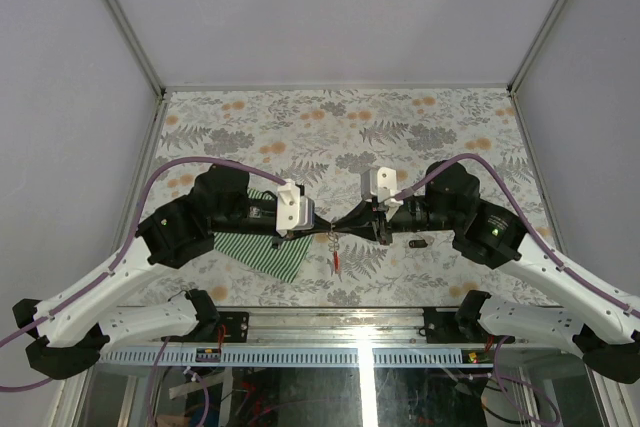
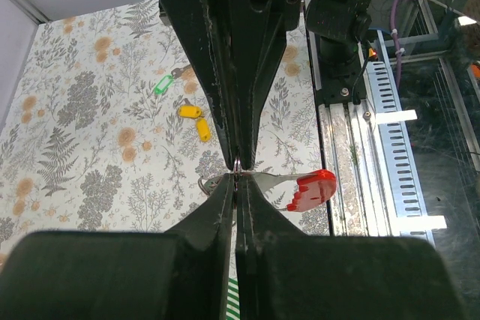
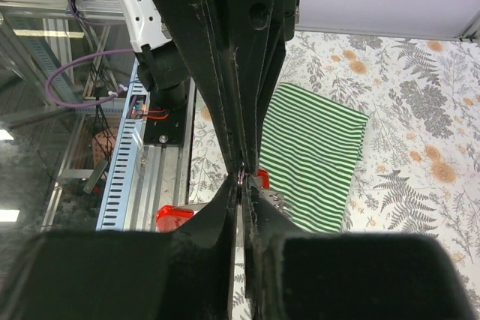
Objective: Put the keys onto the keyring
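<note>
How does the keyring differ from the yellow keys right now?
The keyring hangs pinched in the fingers of the left gripper and right gripper; the yellow keys lie loose on the table. The keyring's tag is red, the keys' heads yellow. Both are small.

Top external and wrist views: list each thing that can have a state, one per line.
left gripper: shut on keyring
right gripper: shut on keyring
keyring: held between grippers, red tag hanging
yellow keys: loose on table
green key: loose on table
striped cloth: lying on table
</note>
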